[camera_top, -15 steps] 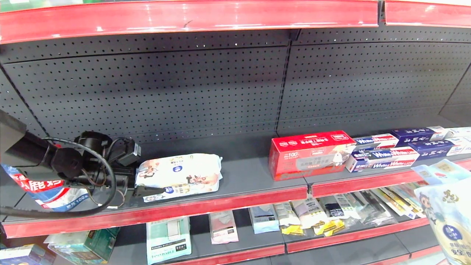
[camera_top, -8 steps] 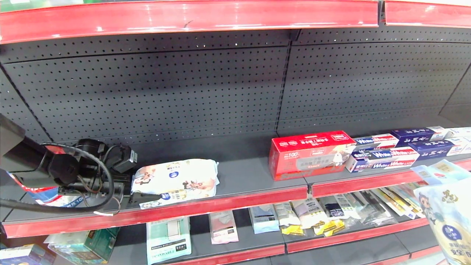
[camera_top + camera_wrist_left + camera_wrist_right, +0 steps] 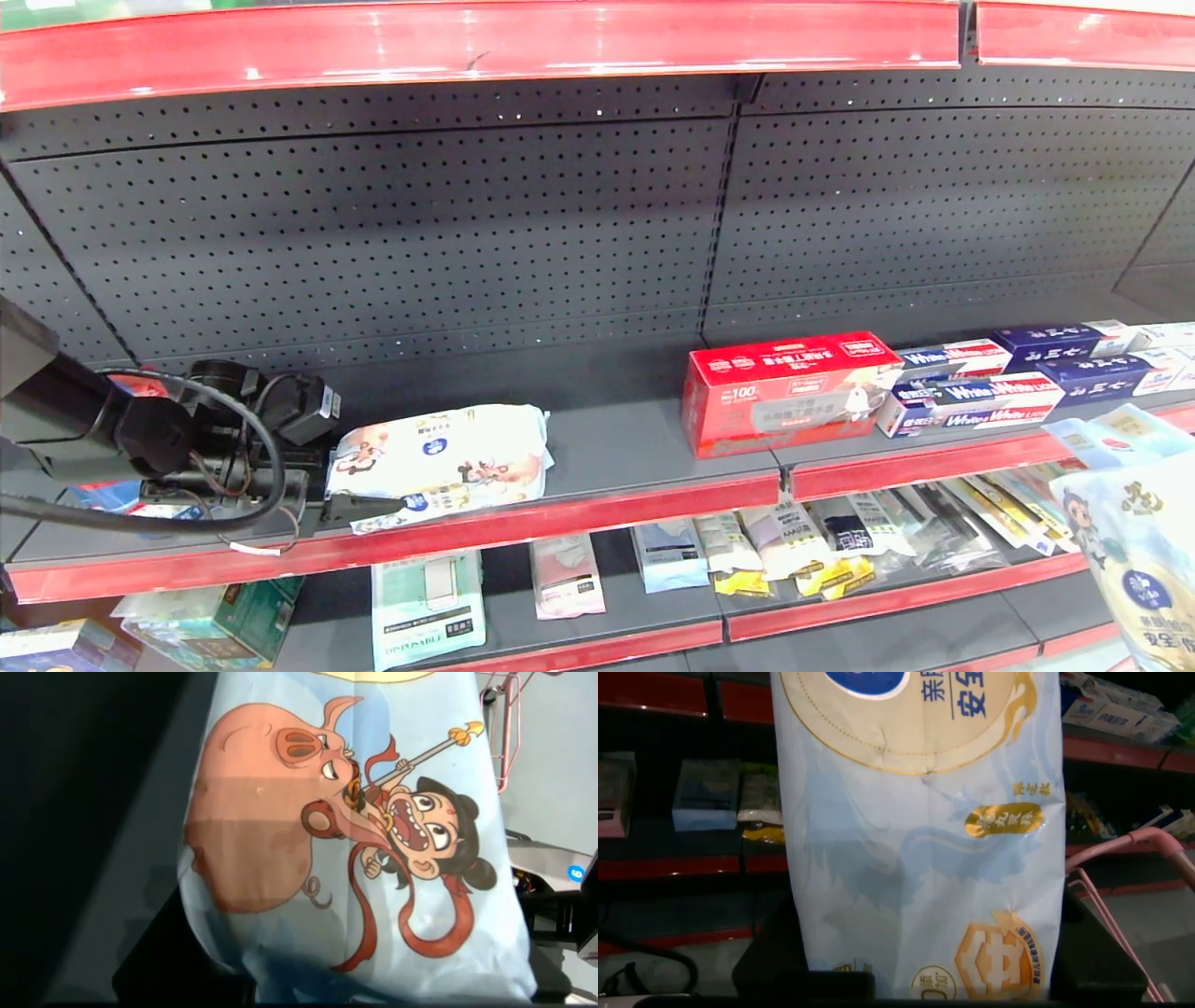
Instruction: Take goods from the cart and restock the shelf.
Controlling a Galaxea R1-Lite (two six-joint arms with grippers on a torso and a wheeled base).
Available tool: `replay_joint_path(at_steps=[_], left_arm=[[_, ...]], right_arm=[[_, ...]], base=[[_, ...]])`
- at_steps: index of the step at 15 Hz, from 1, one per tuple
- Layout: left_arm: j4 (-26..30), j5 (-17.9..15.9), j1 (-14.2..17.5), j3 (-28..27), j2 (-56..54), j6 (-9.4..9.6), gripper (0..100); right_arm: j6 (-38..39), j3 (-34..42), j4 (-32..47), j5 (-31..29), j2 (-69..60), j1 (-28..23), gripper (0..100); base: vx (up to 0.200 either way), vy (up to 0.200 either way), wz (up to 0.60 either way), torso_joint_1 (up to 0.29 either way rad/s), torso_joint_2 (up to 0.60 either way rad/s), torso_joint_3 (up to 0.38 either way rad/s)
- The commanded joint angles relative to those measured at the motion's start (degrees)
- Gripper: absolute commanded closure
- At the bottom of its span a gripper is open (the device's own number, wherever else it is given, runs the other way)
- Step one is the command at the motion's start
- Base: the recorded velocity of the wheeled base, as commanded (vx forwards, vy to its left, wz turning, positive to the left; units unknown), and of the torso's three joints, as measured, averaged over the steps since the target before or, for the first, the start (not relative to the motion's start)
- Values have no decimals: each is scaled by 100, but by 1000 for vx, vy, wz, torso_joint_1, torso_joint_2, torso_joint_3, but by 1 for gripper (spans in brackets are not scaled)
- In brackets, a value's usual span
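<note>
Nearest, the right gripper (image 3: 920,975) stayed clamped on the second pack (image 3: 1134,560), held low in front of the shelves and unchanged over the last second. At the front edge of the shelf (image 3: 635,439), the left gripper (image 3: 341,490) had sunk and drawn slightly leftward. The pack of wipes (image 3: 443,457) in its closed jaws came down with it: raised and tilted a second before, it now lay almost flat on the board. Placement looked nearly done, with release the likely next step. Farther right, the red box (image 3: 789,392) and the toothpaste boxes (image 3: 971,397) had not moved.
</note>
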Motion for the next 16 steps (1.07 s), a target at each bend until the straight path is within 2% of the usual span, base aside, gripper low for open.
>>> replay_joint_path(at_steps=[1,5,7,10,12,14,16], left_arm=[[-69,-13,2,33,24,-9,100],[-148,-136,2,156,33,0,100],[-148,-250,2,156,103,114,100],[-148,-259,2,130,121,158,100],[-148,-215,-7,121,121,114,100],[-157,-215,-7,121,130,-36,100],[-166,-215,-42,112,130,-71,100]], right_arm=[[1,0,0,1,-14,-4,100],[-8,0,0,1,-23,-4,100],[-8,-9,0,1,-14,-4,100],[-8,0,0,1,3,-4,100],[-8,0,0,1,3,-4,100],[-8,-9,0,1,-14,-4,100],[-8,-9,0,-8,-23,-4,100]], base=[[0,0,0,0,0,0],[0,0,0,0,0,0],[0,0,0,0,0,0],[0,0,0,0,0,0],[0,0,0,0,0,0],[0,0,0,0,0,0],[0,0,0,0,0,0]])
